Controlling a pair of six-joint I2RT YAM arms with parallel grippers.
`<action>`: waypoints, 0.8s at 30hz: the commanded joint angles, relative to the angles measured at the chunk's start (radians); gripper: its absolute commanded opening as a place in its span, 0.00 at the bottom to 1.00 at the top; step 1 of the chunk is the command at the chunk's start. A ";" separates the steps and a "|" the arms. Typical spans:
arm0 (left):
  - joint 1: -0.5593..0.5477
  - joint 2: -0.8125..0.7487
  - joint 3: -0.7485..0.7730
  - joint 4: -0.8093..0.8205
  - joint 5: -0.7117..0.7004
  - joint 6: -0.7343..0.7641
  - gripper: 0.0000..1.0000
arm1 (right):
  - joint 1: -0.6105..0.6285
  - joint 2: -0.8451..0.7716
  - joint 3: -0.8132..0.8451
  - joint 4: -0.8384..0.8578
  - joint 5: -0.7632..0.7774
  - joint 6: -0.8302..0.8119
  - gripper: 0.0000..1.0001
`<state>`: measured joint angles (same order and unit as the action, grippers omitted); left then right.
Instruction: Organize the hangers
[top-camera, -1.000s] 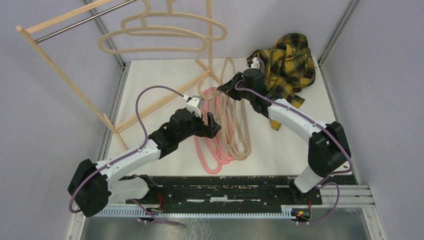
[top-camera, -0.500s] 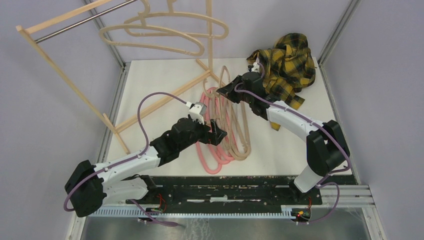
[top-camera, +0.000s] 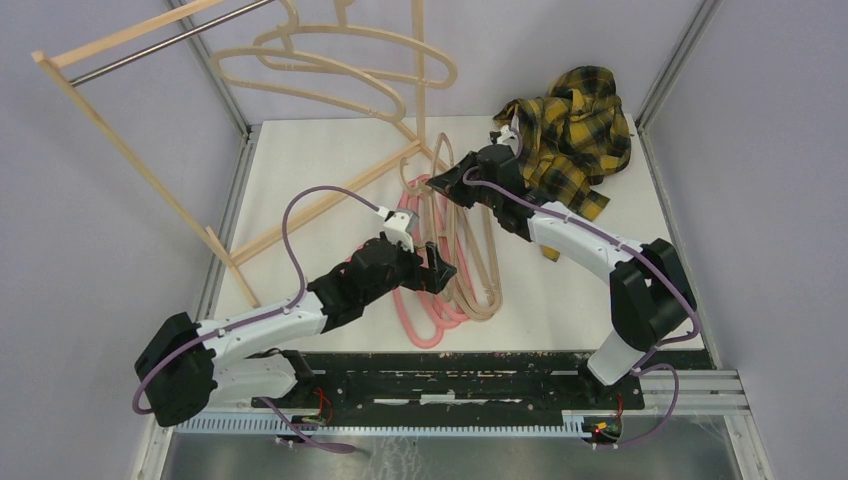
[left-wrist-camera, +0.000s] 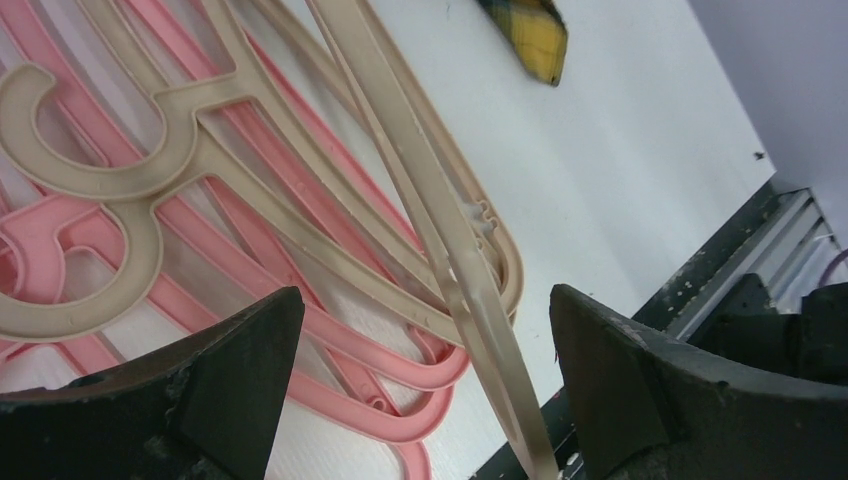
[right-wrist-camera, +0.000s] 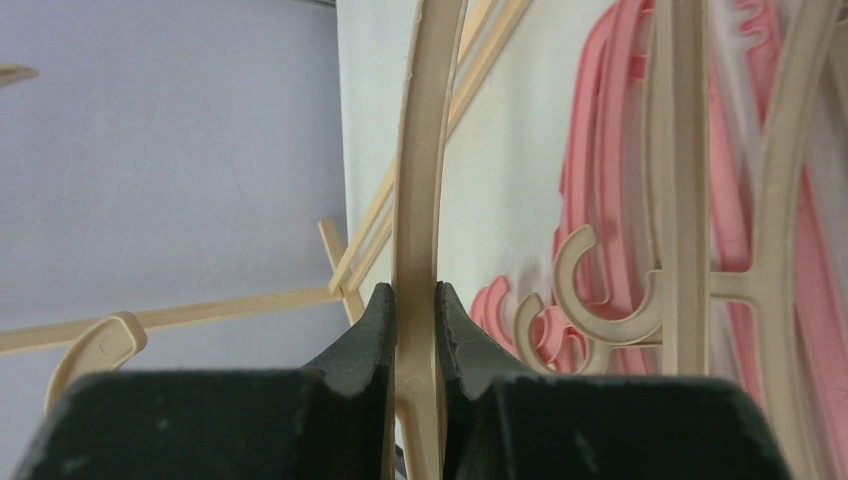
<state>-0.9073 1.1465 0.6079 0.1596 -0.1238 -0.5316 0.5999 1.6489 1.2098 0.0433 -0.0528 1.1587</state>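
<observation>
Right gripper (right-wrist-camera: 415, 300) clamps a beige hanger (right-wrist-camera: 425, 150) by its rim, holding it off the pile (left-wrist-camera: 340, 345); left gripper (left-wrist-camera: 422, 305), jaws open, straddles its lower end, presumably to steady it.

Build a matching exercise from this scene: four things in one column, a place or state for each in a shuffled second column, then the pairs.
Column 1
1. left gripper
2. right gripper
3. plaid shirt
4. pink hangers

Column 2
A. crumpled at the far right of the table
B. shut on a beige hanger
C. lying flat, partly under beige hangers
D. open, just above the lying hangers

Pairs: 1-D, 2-B, 3-A, 4-C
</observation>
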 joint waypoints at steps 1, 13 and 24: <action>-0.037 0.073 0.014 0.075 -0.082 -0.038 0.99 | 0.041 -0.018 0.064 0.073 -0.015 0.038 0.01; -0.047 0.088 -0.052 0.138 -0.199 -0.058 0.13 | 0.052 -0.083 -0.021 0.081 -0.054 0.045 0.01; -0.047 -0.044 -0.066 -0.084 -0.428 -0.201 0.03 | 0.020 -0.152 -0.049 -0.145 0.021 -0.107 0.76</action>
<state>-0.9596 1.1904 0.5201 0.1436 -0.3550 -0.6224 0.6376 1.5852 1.1709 0.0334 -0.0772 1.1374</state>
